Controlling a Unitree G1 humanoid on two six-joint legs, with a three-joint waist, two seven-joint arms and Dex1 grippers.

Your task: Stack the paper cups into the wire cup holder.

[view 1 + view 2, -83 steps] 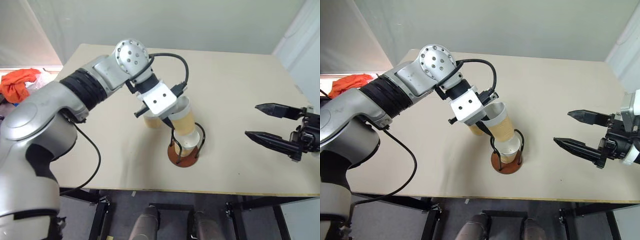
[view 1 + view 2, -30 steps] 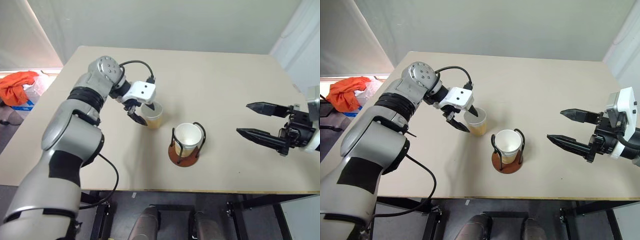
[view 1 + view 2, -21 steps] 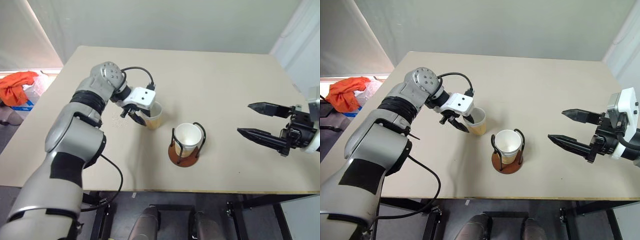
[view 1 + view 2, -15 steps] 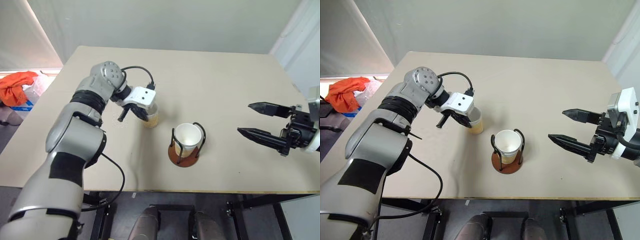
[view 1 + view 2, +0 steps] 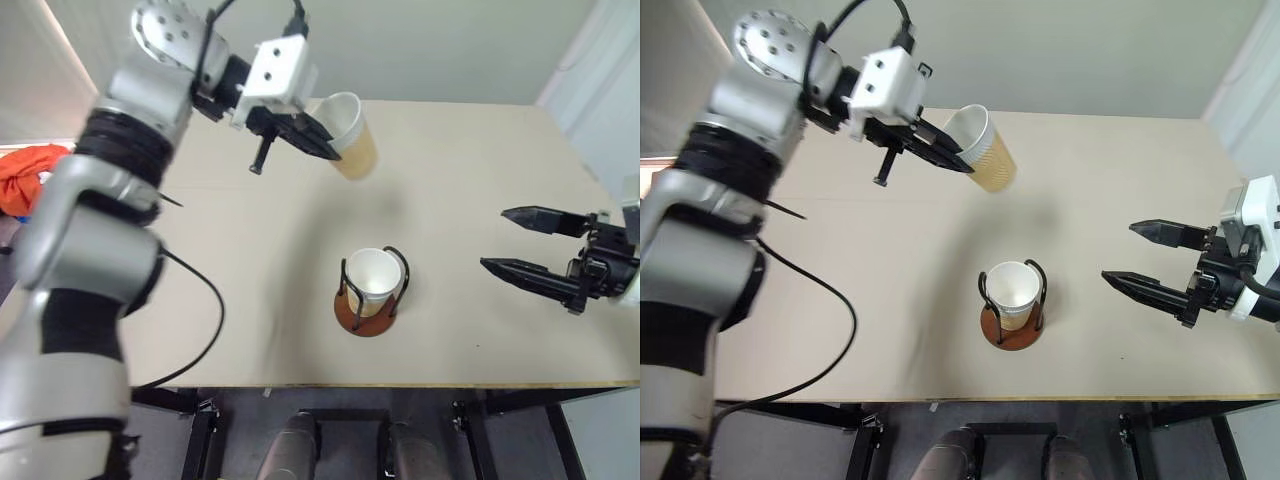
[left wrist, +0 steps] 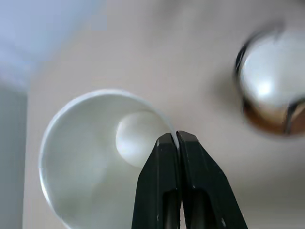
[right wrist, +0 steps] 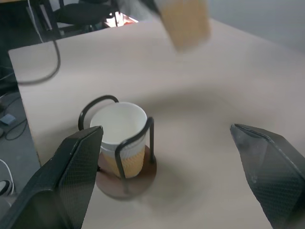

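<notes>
Left pincer (image 5: 322, 148) pinched shut on paper cup (image 5: 350, 134) rim, held above desk (image 5: 450, 180), likely for wire holder (image 5: 370, 295) stacking.

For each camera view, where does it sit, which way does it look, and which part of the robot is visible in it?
Both eye views: on the head, looking down at the table; both arms show, left tool pinching a lifted paper cup, right tool open.
Left wrist view: looks along its shut fingers into that cup.
Right wrist view: looks between its open fingers at the wire cup holder.
All share the holder with its cup.
</notes>
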